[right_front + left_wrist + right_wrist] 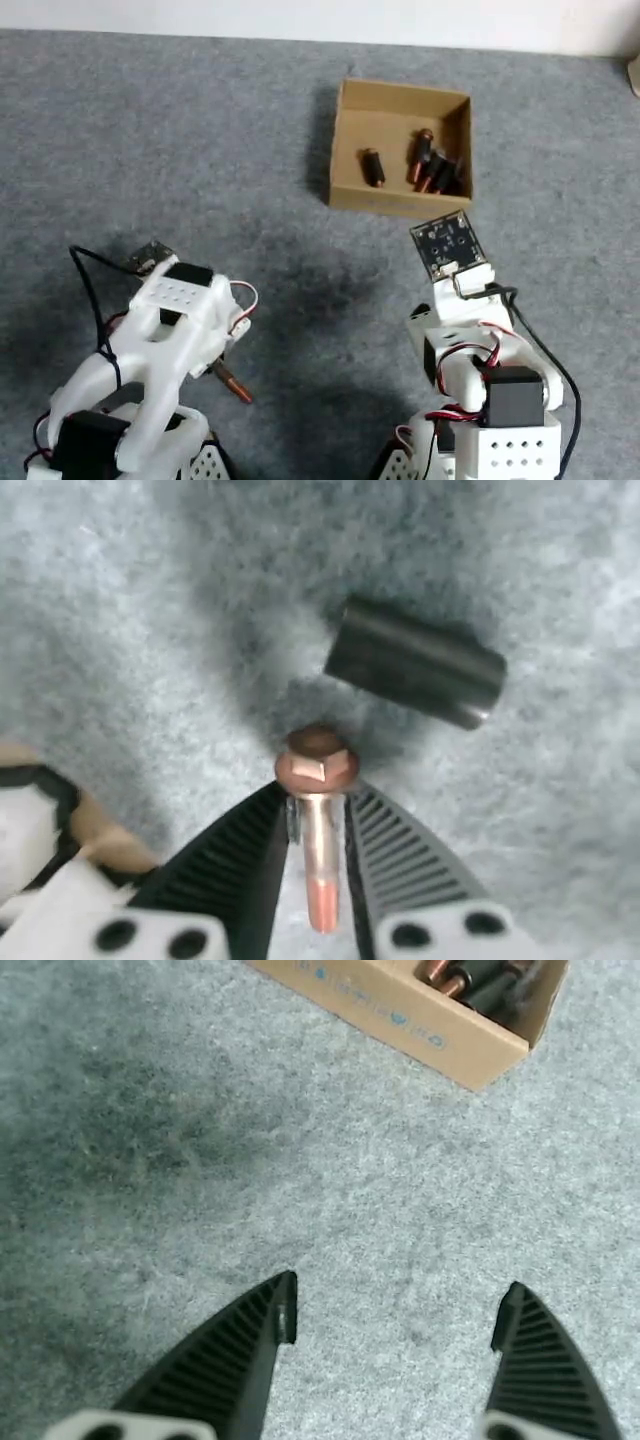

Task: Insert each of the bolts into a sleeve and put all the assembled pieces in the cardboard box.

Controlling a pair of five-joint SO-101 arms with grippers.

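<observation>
Several pieces (372,167) lie in the box (395,198), upper centre of the high view. At lower left you see the left arm (165,320) with a bolt (232,381) poking out beneath it; the right arm (480,370) sits at lower right. From the left wrist, your left tool (320,798) pinches the bolt by its shank, head outward, near a black sleeve (415,675) lying on the grey table (120,630). From the right wrist, your right tool (400,1295) is spread wide above the table, with the box nearby and pieces inside it.
</observation>
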